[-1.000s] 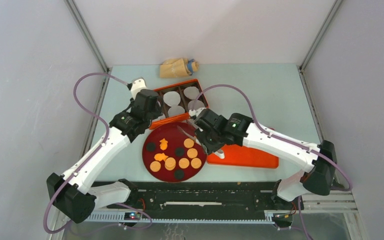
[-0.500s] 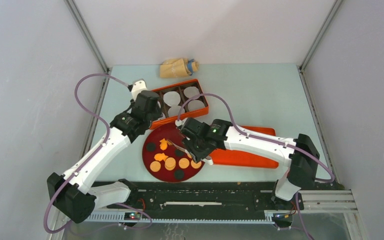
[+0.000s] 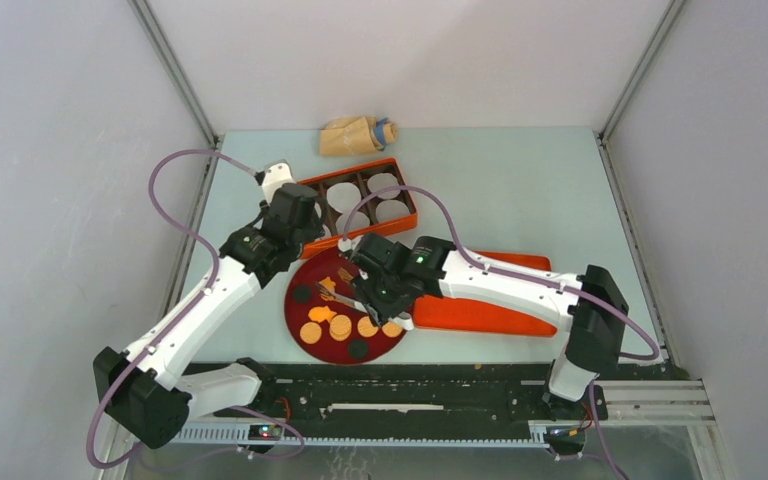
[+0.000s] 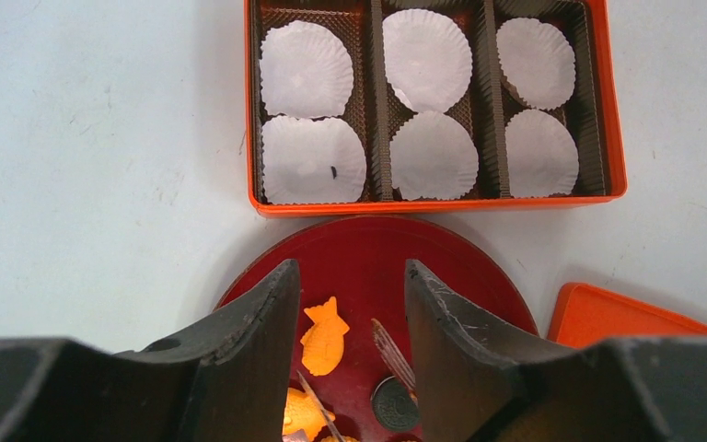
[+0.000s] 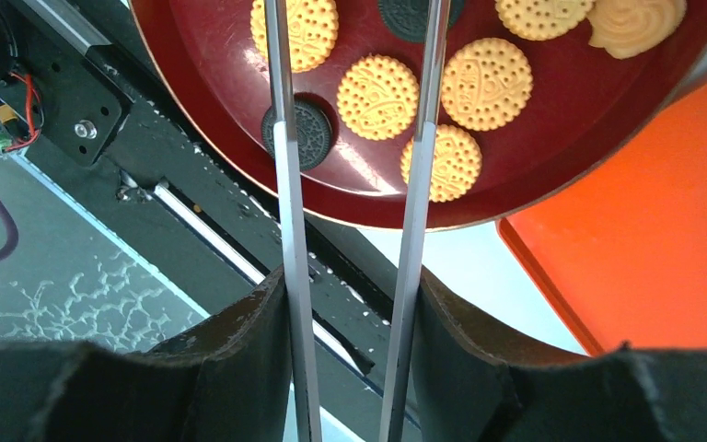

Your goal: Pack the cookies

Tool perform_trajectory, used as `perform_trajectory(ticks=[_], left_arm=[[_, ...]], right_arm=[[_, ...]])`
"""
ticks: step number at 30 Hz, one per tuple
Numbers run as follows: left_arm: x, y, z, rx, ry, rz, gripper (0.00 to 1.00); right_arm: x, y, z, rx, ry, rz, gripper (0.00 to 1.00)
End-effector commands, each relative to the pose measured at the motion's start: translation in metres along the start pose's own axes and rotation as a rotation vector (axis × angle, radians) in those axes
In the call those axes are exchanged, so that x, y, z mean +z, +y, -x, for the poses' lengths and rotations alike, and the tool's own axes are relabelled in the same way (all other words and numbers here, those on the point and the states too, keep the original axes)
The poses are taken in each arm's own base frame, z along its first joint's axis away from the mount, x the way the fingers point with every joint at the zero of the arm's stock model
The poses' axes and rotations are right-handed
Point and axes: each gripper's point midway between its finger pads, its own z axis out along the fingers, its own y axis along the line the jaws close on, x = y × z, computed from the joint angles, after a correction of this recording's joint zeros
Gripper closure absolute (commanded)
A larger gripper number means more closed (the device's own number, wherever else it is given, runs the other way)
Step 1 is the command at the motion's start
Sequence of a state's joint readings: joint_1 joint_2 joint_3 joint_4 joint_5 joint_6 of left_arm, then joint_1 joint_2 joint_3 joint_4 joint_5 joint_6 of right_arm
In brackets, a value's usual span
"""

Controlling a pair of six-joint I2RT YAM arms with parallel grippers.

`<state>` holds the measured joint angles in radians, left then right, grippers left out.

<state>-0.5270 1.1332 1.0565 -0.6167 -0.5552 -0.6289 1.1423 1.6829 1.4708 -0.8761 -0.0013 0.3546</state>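
From above, we are seeing the cookies lying on the dark red plate. At the left wrist, the left gripper is standing wide, gripping nothing. A fish-shaped cookie is lying between its fingers, with the orange box beyond their tips. At the right wrist, the right gripper is clamping metal tongs, whose blades are parted with a tan cookie between them.

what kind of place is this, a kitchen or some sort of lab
Most likely a robot test cell, not a kitchen: plain panel walls box in a table, two arms are bolted to a rail at its edge, and the cookies sit staged on a red plate.
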Motion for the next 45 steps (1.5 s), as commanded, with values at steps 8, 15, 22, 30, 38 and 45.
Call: perform_trajectory(ticks=[8, 15, 22, 30, 38, 45], left_arm=[[-0.004, 0.009, 0.000, -0.020, -0.032, 0.002, 0.48], [-0.005, 0.010, 0.001, -0.025, -0.035, -0.002, 0.47], [-0.019, 0.008, 0.022, -0.048, -0.063, -0.018, 0.47], [-0.034, 0.004, 0.044, -0.059, -0.093, -0.042, 0.47], [-0.036, 0.010, 0.046, -0.053, -0.104, -0.021, 0.46], [-0.035, 0.012, 0.041, -0.055, -0.095, -0.019, 0.46]], right_arm=[[0.033, 0.015, 0.002, 0.010, 0.069, 0.023, 0.48], [0.033, 0.007, 0.014, 0.023, 0.036, -0.046, 0.60], [-0.001, -0.005, 0.040, -0.012, -0.041, -0.118, 0.77], [-0.035, -0.032, 0.078, 0.023, -0.144, -0.132, 0.83], [-0.025, -0.021, 0.061, -0.017, -0.073, -0.088, 0.79], [-0.014, 0.009, 0.048, -0.012, -0.060, -0.023, 0.79]])
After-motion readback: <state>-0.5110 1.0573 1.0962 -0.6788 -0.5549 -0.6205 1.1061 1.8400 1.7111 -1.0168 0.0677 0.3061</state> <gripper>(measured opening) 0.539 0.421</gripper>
